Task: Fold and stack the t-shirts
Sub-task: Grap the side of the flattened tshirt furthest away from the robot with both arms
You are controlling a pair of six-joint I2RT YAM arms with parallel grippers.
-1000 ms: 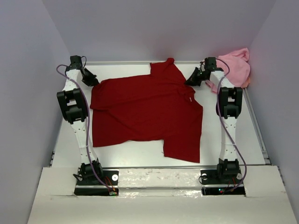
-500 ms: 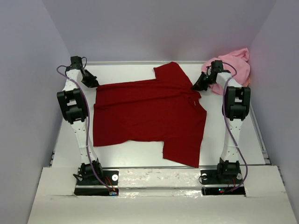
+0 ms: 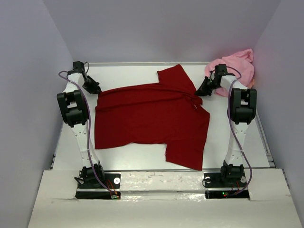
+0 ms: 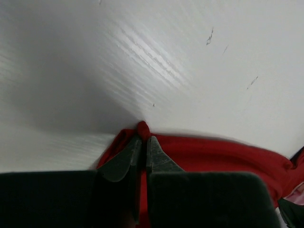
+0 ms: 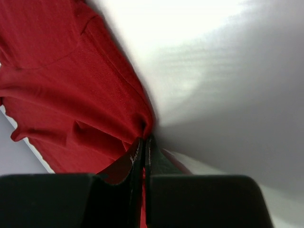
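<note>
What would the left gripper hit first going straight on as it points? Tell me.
The left gripper, shut on the dark red shirt, would likely meet the white table just beyond the cloth; depth is unclear.

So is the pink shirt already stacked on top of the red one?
No, the pink shirt sits crumpled in the far right corner, while the red shirt lies spread out with nothing on it.

White table (image 3: 137, 154); plain pale lavender walls (image 3: 156, 28) enclose three sides.
</note>
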